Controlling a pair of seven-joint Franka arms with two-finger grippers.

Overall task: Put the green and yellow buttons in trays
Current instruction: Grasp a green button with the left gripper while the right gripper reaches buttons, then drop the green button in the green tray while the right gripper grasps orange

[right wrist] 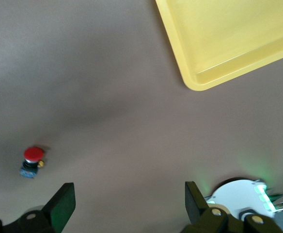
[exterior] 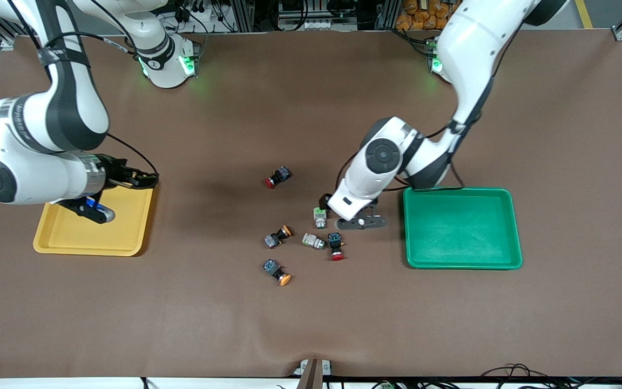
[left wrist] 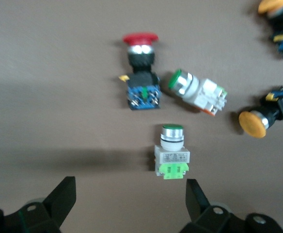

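Hovering spread over a green button [left wrist: 172, 151], the left hand [left wrist: 127, 204] shows only cut-off fingertips

We are looking at a robotics lab: a brown-covered table [exterior: 268, 335] is sitting before aluminium framing [exterior: 246, 13] and tangled cables [exterior: 203, 11], with two white arms working over it.

Six buttons [exterior: 319, 218] loose on table between empty trays [exterior: 461, 228].
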